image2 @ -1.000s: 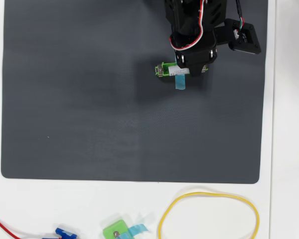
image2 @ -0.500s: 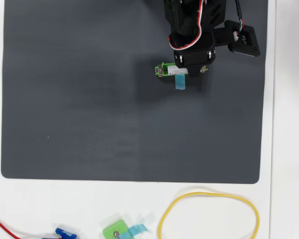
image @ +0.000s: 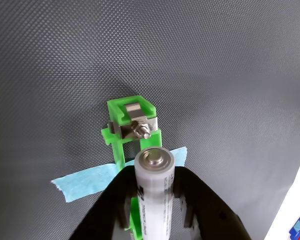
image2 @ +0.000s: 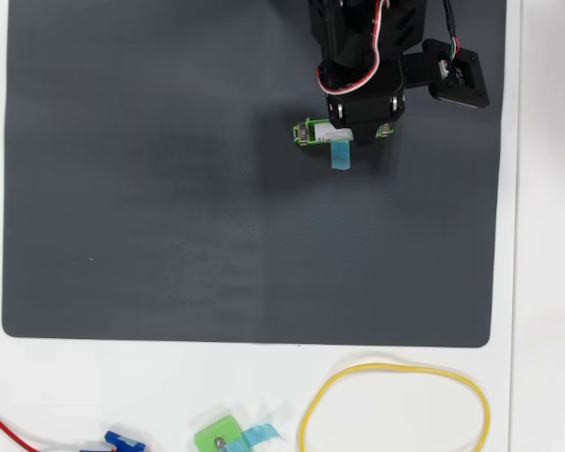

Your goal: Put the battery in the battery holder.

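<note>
Insertion stage, wrist and overhead views. The battery [image: 154,192] is pinched between the two black fingers [image: 202,200] of the gripper [image: 155,212], with its nubbed metal end turned toward the wrist camera. It is carried lengthwise above the battery holder [image: 130,131], whose far end, fitted with a metal contact and screw [image: 138,129], is seen just beyond the battery's end. A strip of blue tape [image: 90,181] is laid across the holder and fixed to the dark mat [image: 230,75].

In the overhead view the holder [image2: 309,133] is found near the top edge of the mat [image2: 169,207], right of centre, largely covered by the arm [image2: 363,56]; its two ends and the tape [image2: 340,155] are left exposed. Compared with one second ago, the arm is hardly shifted, while holder and tape are unmoved. The battery is judged to be in line with the frame but not yet seated; whether it already touches the frame cannot be told. A downward press and release are judged to remain.

Unused items are seen below the mat: a yellow loop [image2: 395,405] and a smaller green piece [image2: 218,438].
</note>
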Action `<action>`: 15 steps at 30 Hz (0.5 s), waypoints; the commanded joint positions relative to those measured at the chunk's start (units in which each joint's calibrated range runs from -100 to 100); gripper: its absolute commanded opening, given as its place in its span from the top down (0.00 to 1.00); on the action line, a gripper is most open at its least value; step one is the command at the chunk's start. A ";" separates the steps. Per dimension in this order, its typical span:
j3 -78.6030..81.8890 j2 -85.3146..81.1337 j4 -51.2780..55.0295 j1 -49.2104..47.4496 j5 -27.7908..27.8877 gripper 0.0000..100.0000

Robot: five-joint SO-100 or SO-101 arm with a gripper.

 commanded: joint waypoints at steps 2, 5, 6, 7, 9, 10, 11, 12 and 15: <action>2.21 -0.01 -0.62 0.98 0.08 1.00; 2.12 -0.01 -0.62 0.98 0.08 1.00; 2.03 -0.01 -0.62 0.98 0.08 1.00; 2.03 -0.01 -0.62 0.98 0.08 1.00; 2.03 -0.01 -0.62 0.98 0.13 1.00; 2.03 -0.09 -0.62 0.98 0.13 1.00; 2.03 -0.09 -0.62 0.98 0.13 1.00; 2.03 -0.09 -0.62 0.98 0.13 1.00; 2.03 -0.09 -0.62 0.98 0.18 1.00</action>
